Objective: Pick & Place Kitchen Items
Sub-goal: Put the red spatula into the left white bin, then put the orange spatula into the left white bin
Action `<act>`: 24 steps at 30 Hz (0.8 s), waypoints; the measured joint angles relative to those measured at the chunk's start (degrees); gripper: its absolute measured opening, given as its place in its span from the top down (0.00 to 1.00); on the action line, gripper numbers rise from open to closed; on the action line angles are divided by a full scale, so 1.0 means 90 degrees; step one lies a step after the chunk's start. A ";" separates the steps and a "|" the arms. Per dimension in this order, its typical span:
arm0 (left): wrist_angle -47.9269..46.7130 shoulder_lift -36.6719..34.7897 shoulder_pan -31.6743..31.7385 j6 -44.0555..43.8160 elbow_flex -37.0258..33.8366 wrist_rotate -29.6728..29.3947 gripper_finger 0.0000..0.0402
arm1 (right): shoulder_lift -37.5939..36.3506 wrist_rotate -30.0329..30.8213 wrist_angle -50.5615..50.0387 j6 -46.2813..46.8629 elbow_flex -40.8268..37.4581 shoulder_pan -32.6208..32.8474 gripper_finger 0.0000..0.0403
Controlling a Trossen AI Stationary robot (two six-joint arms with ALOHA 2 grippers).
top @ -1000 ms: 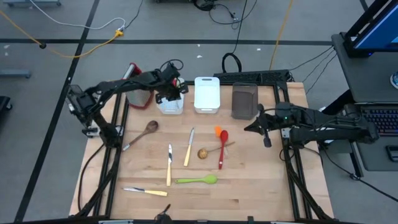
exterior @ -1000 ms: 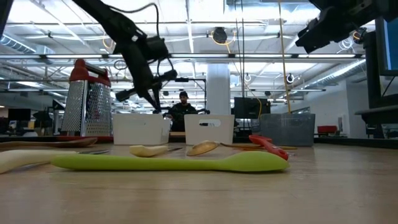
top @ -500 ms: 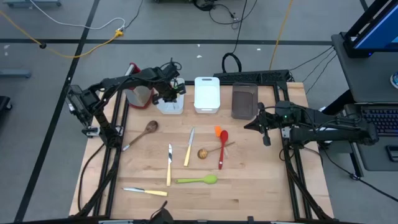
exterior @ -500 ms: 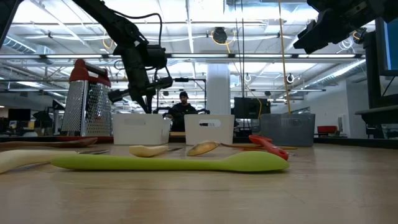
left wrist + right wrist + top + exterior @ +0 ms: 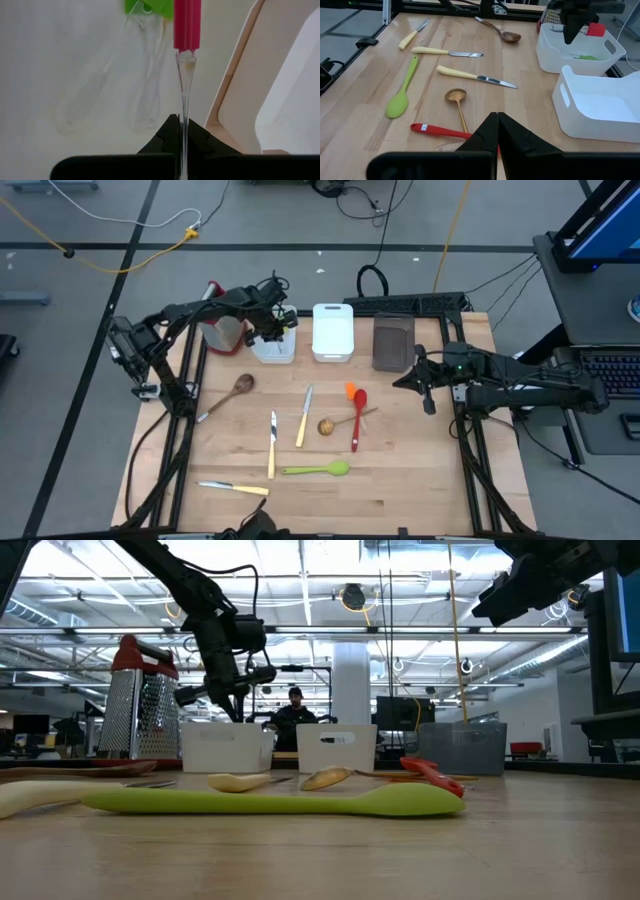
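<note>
The left end effector (image 5: pixel 272 328), clamping a red-headed utensil (image 5: pixel 186 30), should release it low inside the white bin (image 5: pixel 276 350), avoiding the rim.

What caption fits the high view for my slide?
Left tool shut above the left white bin; right tool idle; utensils scattered on the table.

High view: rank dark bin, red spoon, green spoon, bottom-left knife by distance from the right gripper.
From the right gripper:
1. Dark bin, at the table's back edge.
2. Red spoon, mid-table.
3. Green spoon, toward the front.
4. Cream-handled knife, front-left corner.
</note>
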 joint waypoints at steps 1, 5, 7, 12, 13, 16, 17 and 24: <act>0.0000 0.0002 0.0014 0.0021 0.0000 0.0002 1.00 | -0.0007 0.0000 0.0000 0.0000 0.0000 0.0000 1.00; 0.0003 0.0002 0.0046 0.0088 0.0000 -0.0076 1.00 | -0.0037 0.0000 0.0002 0.0002 0.0000 0.0000 1.00; 0.0024 0.0002 0.0047 0.0097 0.0000 -0.0229 0.99 | -0.0040 0.0000 0.0006 0.0020 0.0001 0.0002 1.00; 0.0260 0.0002 0.0051 0.0081 0.0000 -0.0328 0.90 | -0.0040 0.0000 0.0006 0.0146 0.0002 0.0002 1.00; 0.0312 0.0002 0.0053 0.0083 0.0000 -0.0361 0.87 | -0.0040 -0.0002 0.0006 0.0146 0.0002 0.0002 1.00; 0.0335 0.0002 0.0062 0.0060 0.0000 -0.0581 0.79 | -0.0040 0.0000 0.0006 0.0146 0.0005 0.0002 1.00; 0.0332 0.0002 0.0063 0.0076 0.0000 -0.0620 0.77 | -0.0040 0.0000 0.0006 0.0146 0.0005 0.0002 1.00; 0.0331 -0.0050 0.0091 0.0232 -0.0006 -0.0357 0.66 | -0.0040 0.0012 0.0006 0.0167 0.0005 0.0002 1.00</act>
